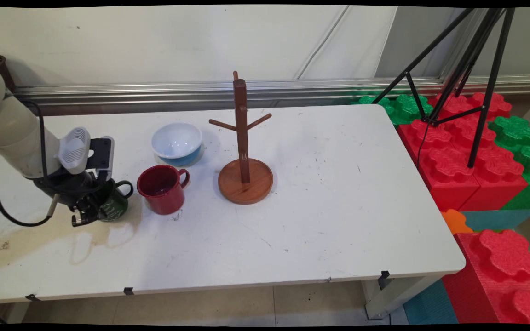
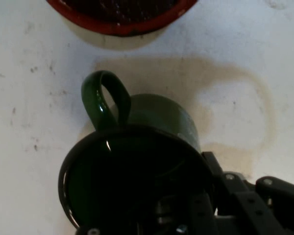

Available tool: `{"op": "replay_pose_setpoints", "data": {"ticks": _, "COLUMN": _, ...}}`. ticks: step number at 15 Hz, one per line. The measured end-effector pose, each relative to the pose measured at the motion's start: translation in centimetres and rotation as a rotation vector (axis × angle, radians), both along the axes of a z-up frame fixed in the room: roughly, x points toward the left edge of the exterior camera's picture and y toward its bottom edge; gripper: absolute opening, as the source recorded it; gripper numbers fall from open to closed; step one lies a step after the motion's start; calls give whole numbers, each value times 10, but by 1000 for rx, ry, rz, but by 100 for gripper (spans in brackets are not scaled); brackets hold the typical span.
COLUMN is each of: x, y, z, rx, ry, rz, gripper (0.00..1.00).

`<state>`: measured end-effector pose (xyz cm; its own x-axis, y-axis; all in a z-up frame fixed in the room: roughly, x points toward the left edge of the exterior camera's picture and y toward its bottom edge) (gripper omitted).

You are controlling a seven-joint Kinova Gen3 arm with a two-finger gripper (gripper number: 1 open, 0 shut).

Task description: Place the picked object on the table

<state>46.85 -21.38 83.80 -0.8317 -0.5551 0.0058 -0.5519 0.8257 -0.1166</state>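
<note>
Near the table's (image 1: 338,207) left edge, roughly midway between the near and far sides, the hand (image 1: 85,216) is down low at a dark green mug (image 1: 117,207), pressed close against the side of it that faces that edge. Seen from the hand's own camera, the black linkage sits at the green mug's (image 2: 157,117) rim, right over its dark opening. Whether the hand (image 2: 186,215) is closed on the rim or merely poised about it cannot be told. The green mug appears to stand upright on the table, its long axis vertical and its mouth up. Its looped handle points away from the hand toward a red mug (image 1: 161,191) just beside it; the two stand close but apart. The red mug (image 2: 120,22) is also upright, its handle turned toward a wooden mug tree (image 1: 245,179) near the middle of the table. A white-and-blue bowl (image 1: 176,142) sits farther back, toward the far edge. A brownish stain (image 1: 39,234) spreads over the table from under the green mug toward the near left corner.
</note>
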Motion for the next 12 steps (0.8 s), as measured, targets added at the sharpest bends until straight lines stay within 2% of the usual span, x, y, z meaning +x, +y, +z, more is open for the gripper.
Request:
{"op": "replay_pose_setpoints", "data": {"ticks": 9, "x": 8, "y": -10, "z": -13, "rx": -12, "ry": 9, "rz": -33, "gripper": 0}}
{"op": "replay_pose_setpoints", "data": {"ticks": 10, "x": 9, "y": -10, "z": -14, "rx": -13, "ry": 10, "rz": -36, "gripper": 100}}
{"op": "replay_pose_setpoints", "data": {"ticks": 12, "x": 10, "y": -11, "z": -16, "rx": -14, "ry": 10, "rz": -42, "gripper": 100}}
